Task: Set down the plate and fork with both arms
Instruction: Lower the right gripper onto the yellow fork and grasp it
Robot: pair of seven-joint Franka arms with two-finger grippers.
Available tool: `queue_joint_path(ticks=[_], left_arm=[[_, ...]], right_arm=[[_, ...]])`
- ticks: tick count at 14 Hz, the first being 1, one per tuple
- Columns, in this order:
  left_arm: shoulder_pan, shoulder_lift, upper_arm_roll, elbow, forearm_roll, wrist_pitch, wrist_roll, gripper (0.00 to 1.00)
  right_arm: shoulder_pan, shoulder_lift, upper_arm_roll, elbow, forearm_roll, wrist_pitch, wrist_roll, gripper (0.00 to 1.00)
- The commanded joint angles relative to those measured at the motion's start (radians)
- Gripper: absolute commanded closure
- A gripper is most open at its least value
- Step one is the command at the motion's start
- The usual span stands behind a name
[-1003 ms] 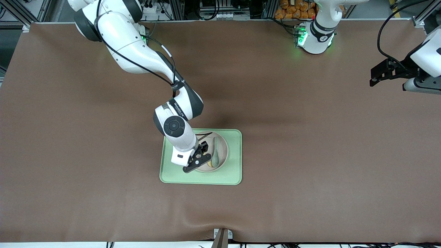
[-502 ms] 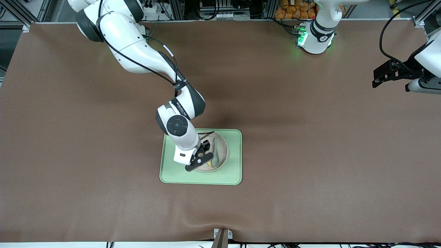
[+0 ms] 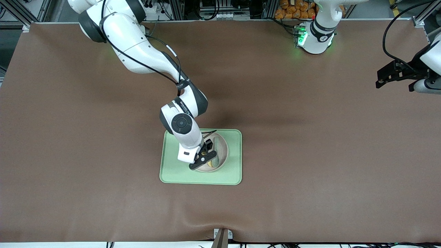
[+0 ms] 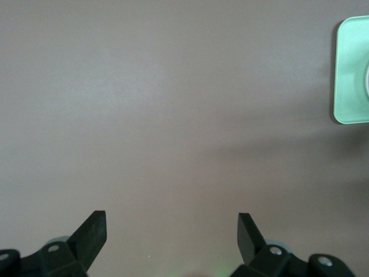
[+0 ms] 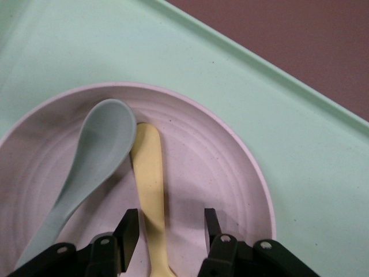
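The pale plate [image 3: 223, 148] [image 5: 225, 173] sits on the light-green tray [image 3: 231, 174]. In it lie the yellow fork [image 5: 151, 190] and a grey-green spoon [image 3: 216, 162] [image 5: 86, 167] side by side. My right gripper [image 3: 205, 154] [image 5: 170, 228] is low over the plate, open, with its fingers on either side of the fork's handle and gaps showing. The fork is mostly hidden under the gripper in the front view. My left gripper [image 3: 392, 74] [image 4: 172, 228] is open and empty, held over bare table at the left arm's end.
The tray [image 5: 300, 133] lies mid-table on the brown cloth [image 3: 310, 155]; its corner shows in the left wrist view [image 4: 351, 75]. A small bracket [image 3: 222, 236] sits at the table's edge nearest the front camera.
My right gripper has moved a little toward the plate's middle and lower over the fork. My left gripper has drifted slightly toward the table's end.
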Motion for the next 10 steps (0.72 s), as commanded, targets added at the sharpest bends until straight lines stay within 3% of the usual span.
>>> queue_joint_path(ticks=[1,5,10], left_arm=[[0.027,-0.004,-0.004,0.006,0.005,-0.003,-0.008,0.0],[0.027,-0.004,-0.006,0.009,0.005,-0.001,-0.011,0.0],[0.024,-0.003,-0.006,0.011,0.013,0.004,-0.012,0.0]], right_arm=[[0.007,0.012,-0.003,0.013,-0.03,0.007,0.037,0.93],[0.006,0.01,-0.003,0.016,-0.027,-0.001,0.066,1.0],[-0.008,-0.019,0.004,0.028,-0.004,-0.016,0.114,1.0]])
